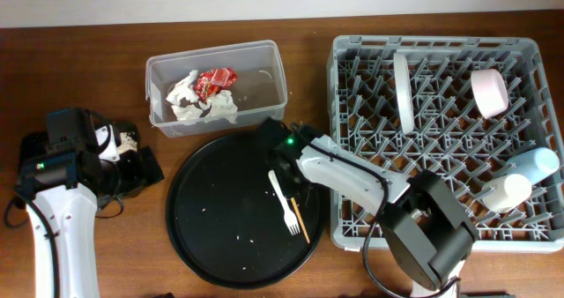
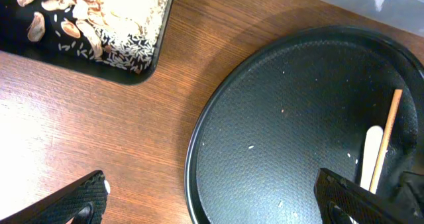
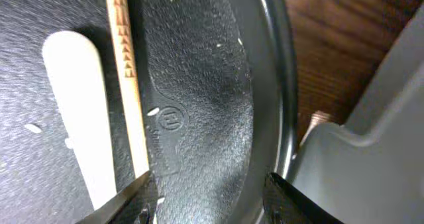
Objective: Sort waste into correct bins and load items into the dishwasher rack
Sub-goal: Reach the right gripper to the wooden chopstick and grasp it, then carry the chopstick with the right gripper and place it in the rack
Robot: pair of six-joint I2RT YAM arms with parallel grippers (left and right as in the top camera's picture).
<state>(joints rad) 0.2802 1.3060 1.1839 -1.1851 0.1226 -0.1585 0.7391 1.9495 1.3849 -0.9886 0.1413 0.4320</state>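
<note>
The clear tub [image 1: 264,64] holds crumpled white tissue [image 1: 189,100] and a red wrapper [image 1: 214,82]. The shallow black tray [image 2: 142,58] holds nut shells [image 2: 73,8] and pale crumbs. The white fork [image 1: 284,205] and the chopstick [image 1: 300,219] lie on the round black tray [image 1: 211,219]. The rack [image 1: 352,219] holds the white plate [image 1: 404,91], pink bowl [image 1: 489,93], pale blue cup [image 1: 533,163] and white cup [image 1: 507,192]. My right gripper [image 3: 212,201] is open just above the round tray's right rim, its left finger next to the chopstick [image 3: 126,71] and fork handle [image 3: 73,111]. My left gripper [image 2: 215,204] is open and empty.
The round tray [image 2: 298,131] carries a few pale specks. The rack's grey wall [image 3: 371,158] stands close beside the round tray's rim [image 3: 268,85]. My left arm [image 1: 53,201] covers most of the shallow black tray at the table's left.
</note>
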